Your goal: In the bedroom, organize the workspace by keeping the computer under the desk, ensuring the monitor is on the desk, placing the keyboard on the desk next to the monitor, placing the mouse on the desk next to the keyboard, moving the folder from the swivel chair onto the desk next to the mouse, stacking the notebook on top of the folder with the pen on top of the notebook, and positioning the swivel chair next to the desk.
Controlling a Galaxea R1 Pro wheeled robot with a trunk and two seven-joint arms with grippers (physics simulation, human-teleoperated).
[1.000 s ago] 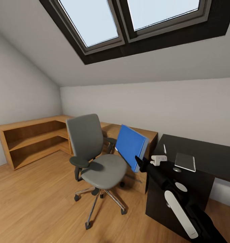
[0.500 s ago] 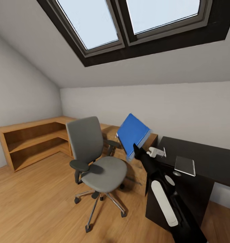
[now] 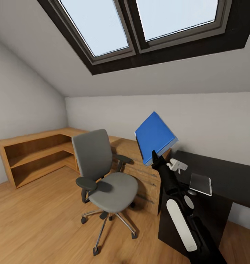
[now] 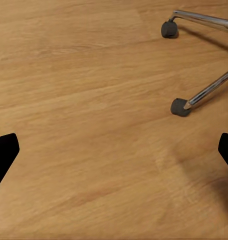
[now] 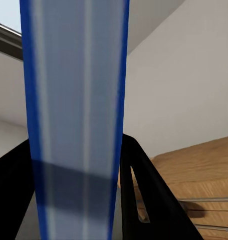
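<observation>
Starting at the left of the head view, the swivel chair (image 3: 103,172) is seen standing on the wooden floor (image 3: 37,216), its seat bare, well apart from the right fingers and off to their side. In the left wrist view the left fingers (image 4: 114,150) are spread wide with nothing between them, and only floor and two of the chair's castors lie beyond. Further right, the folder (image 3: 154,136) is held aloft, tilted, clamped edge-on between the right fingers (image 3: 154,157); the right wrist view shows its pale edge (image 5: 76,115) running straight out between the two black fingers. Just beyond the fingers and below them lies the black counter (image 3: 227,176), with the notebook (image 3: 201,183) resting near its front edge and a thin pale stick, perhaps the pen (image 3: 179,169), between notebook and fingers. The step in hand is judged to be the carrying of the folder to the counter. Next, the folder would need to be levelled flat, lowered onto bare counter beside the notebook, and released, so that notebook and pen can be stacked on it.
</observation>
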